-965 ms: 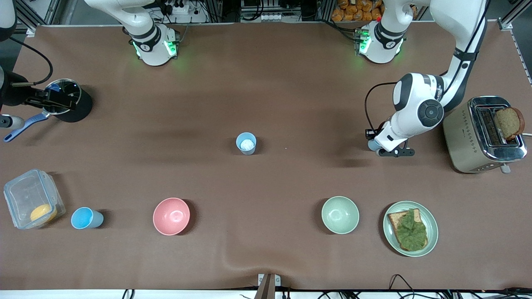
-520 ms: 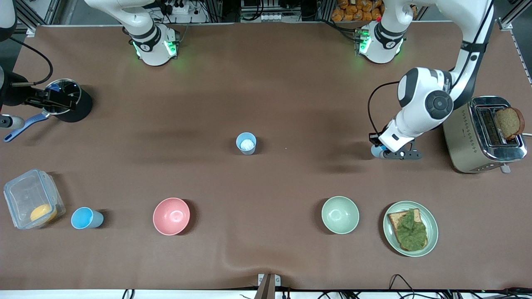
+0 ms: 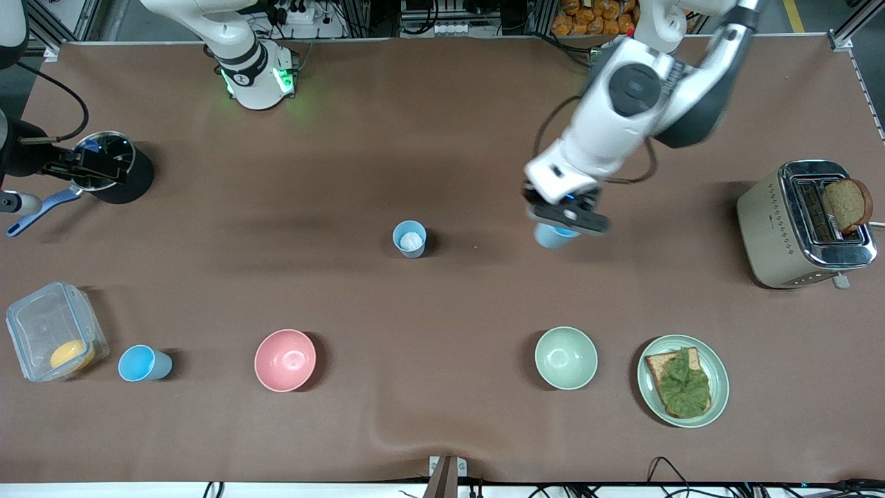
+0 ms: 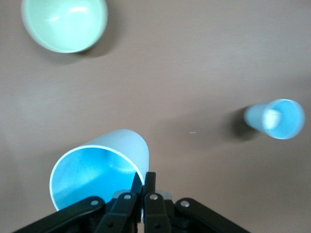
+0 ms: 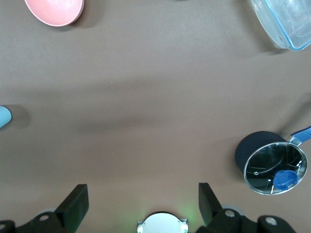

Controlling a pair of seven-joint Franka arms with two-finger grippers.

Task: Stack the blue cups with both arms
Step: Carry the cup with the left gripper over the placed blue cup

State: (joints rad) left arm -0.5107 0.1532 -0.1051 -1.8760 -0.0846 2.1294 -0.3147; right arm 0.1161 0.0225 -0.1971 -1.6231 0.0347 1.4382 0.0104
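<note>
Left hand [image 4: 142, 191] pinches carried cup [image 4: 99, 172] by rim only, risking slip or tilt nesting into 9 o'clock cup [image 3: 410, 239]; right hand [image 5: 142, 204] waits, apart.

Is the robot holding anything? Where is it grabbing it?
Yes. The left gripper is shut on a blue cup, pinching its rim wall, one finger inside and one outside. The right gripper is open and holds nothing.
</note>
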